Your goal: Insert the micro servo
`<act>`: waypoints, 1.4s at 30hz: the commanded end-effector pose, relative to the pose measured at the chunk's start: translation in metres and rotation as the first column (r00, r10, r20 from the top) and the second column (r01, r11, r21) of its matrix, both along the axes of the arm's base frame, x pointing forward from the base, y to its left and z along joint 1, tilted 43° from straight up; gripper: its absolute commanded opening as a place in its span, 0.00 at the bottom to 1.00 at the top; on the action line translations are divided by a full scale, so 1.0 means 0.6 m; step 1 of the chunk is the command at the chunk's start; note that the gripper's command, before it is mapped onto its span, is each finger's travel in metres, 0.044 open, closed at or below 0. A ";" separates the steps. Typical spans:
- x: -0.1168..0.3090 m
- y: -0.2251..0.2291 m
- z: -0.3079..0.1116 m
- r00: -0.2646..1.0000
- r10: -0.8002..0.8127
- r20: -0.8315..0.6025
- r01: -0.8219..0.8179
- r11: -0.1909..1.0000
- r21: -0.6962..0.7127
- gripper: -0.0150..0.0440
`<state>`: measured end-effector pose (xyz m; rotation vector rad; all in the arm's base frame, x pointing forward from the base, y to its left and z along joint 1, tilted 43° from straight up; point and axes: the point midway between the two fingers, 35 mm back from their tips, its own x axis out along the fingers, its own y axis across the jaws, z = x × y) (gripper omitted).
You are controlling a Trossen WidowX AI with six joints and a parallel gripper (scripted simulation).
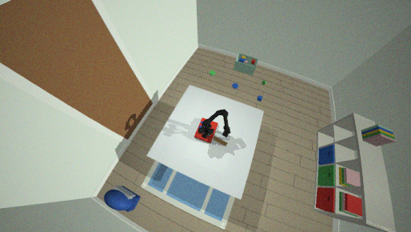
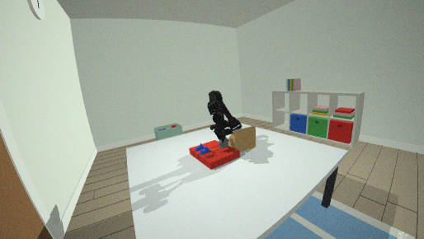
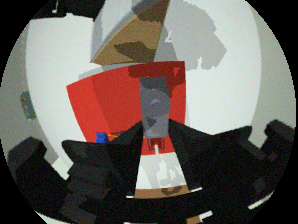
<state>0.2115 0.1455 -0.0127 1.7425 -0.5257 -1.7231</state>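
My gripper (image 1: pixel 205 133) (image 2: pixel 223 139) (image 3: pixel 155 123) is shut on the loose grey micro servo (image 2: pixel 223 143) (image 3: pixel 155 111). In the wrist view the servo's round boss faces the camera. It is held over the red deck (image 1: pixel 199 136) (image 2: pixel 215 163) (image 3: pixel 120 102), near the side by the tan block in the exterior view; the gap beneath it cannot be judged. The dark-outlined pocket (image 3: pixel 156 143) shows just below the servo's lower end in the wrist view, partly hidden, with a pale notch at the deck's edge. The servo's cable cannot be made out.
Two blue servos sit on the deck; one blue servo (image 2: pixel 204 151) (image 3: pixel 102 137) shows clearly. A tan block (image 1: pixel 221 141) (image 2: pixel 245 138) (image 3: pixel 142 36) stands close beside the deck on the white table (image 1: pixel 180 140) (image 2: pixel 186 206). The arm's shadow falls across the table.
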 end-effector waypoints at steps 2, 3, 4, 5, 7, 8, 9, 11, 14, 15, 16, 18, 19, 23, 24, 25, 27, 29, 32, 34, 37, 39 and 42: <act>0.001 0.005 0.000 0.999 0.041 -0.034 -0.040 0.999 0.006 0.25; 0.001 0.005 0.000 0.999 0.041 -0.034 -0.040 0.999 0.006 0.25; 0.002 0.005 0.000 0.999 0.041 -0.034 -0.040 0.999 0.006 0.25; 0.005 0.005 0.000 0.999 0.041 -0.034 -0.040 0.999 0.006 0.25; 0.012 0.007 -0.001 0.999 0.041 -0.034 -0.040 0.999 0.006 0.25; 0.017 0.008 -0.001 0.999 0.041 -0.034 -0.040 0.999 0.007 0.25; 0.023 0.009 -0.001 0.999 0.041 -0.033 -0.040 0.999 0.007 0.25; 0.036 0.012 -0.002 0.999 0.041 -0.033 -0.040 0.999 0.007 0.25; 0.056 0.015 -0.004 0.999 0.041 -0.032 -0.040 0.999 0.007 0.25; 0.062 0.017 -0.004 0.999 0.041 -0.032 -0.040 0.999 0.007 0.25; 0.068 0.018 -0.004 0.999 0.041 -0.032 -0.040 0.999 0.007 0.25; 0.081 0.020 -0.005 0.999 0.041 -0.032 -0.040 0.999 0.007 0.25; 0.087 0.022 -0.006 0.999 0.041 -0.031 -0.040 0.999 0.007 0.25; 0.111 0.026 -0.007 0.999 0.041 -0.031 -0.040 0.999 0.007 0.25; 0.117 0.027 -0.008 0.999 0.041 -0.030 -0.040 0.999 0.007 0.25; 0.123 0.028 -0.008 0.999 0.041 -0.030 -0.040 0.999 0.007 0.25; 0.135 0.031 -0.009 0.999 0.041 -0.030 -0.040 0.999 0.007 0.25; 0.146 0.033 -0.010 0.999 0.041 -0.029 -0.040 0.999 0.007 0.25; 0.163 0.036 -0.011 0.999 0.041 -0.029 -0.040 0.999 0.007 0.25; 0.173 0.038 -0.011 0.999 0.041 -0.029 -0.040 0.999 0.007 0.25; 0.181 0.039 -0.012 0.999 0.041 -0.028 -0.040 0.999 0.007 0.25; 0.181 0.039 -0.012 0.999 0.041 -0.028 -0.040 0.999 0.007 0.25; 0.181 0.036 -0.015 0.999 0.041 -0.028 -0.040 0.999 0.007 0.25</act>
